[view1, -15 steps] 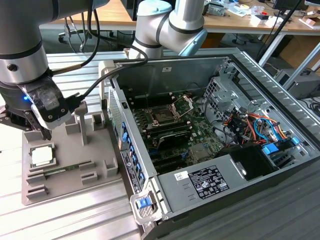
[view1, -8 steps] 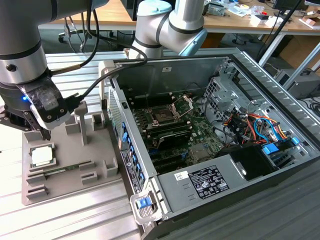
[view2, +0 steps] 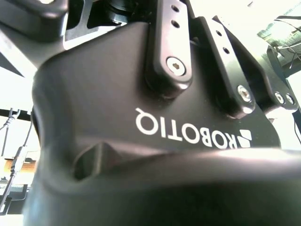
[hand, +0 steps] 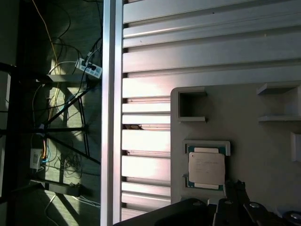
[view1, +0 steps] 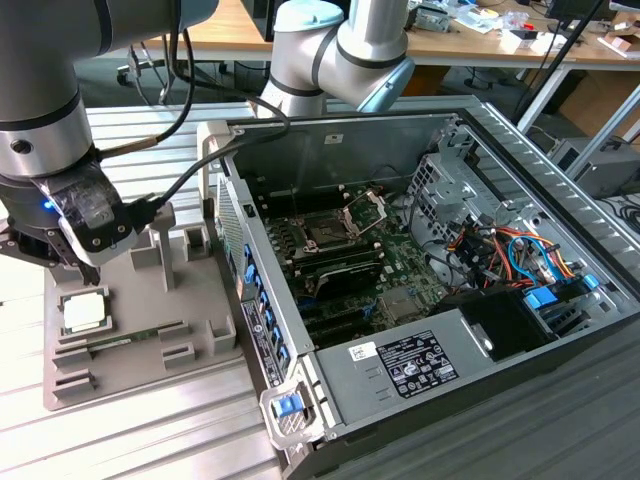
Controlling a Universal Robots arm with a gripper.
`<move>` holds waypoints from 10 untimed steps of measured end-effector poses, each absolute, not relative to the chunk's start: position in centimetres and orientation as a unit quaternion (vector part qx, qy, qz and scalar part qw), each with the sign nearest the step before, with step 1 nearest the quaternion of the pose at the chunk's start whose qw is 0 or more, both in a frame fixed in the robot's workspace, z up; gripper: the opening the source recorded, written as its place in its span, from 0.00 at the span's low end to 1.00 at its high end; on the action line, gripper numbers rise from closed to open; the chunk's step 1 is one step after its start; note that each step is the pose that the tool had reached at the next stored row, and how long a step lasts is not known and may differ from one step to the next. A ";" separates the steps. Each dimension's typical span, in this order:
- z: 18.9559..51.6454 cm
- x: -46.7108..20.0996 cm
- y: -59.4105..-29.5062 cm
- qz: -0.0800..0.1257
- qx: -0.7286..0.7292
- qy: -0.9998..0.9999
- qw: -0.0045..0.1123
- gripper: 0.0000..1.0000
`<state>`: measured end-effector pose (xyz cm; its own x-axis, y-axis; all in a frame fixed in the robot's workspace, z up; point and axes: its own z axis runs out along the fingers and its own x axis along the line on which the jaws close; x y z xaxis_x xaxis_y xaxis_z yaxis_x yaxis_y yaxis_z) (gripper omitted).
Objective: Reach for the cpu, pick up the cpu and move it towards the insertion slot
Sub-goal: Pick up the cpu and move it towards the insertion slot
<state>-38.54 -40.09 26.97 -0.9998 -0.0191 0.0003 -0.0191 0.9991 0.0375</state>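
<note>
My end effector (view1: 62, 262), pressed together, hovers just above the cpu (view1: 85, 312), which lies flat in the grey tray (view1: 150, 345) on the counter (view1: 150, 430), well apart from the slot (view1: 328, 232) in the open case (view1: 330, 150).

The pincer (view2: 141, 113) looms black and close, with bolted links (view2: 171, 52) and perhaps cables (view2: 19, 155) beyond.
</note>
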 end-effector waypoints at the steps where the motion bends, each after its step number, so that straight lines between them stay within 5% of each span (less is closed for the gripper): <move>1: 27.0 -38.6 -40.1 -0.019 0.010 -1.000 0.000 0.11; 10: 26.9 -38.8 -40.1 -0.019 0.010 -1.000 0.000 0.11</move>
<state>-38.81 -40.09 26.90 -0.9998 -0.0192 0.0005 -0.0191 0.9991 0.0373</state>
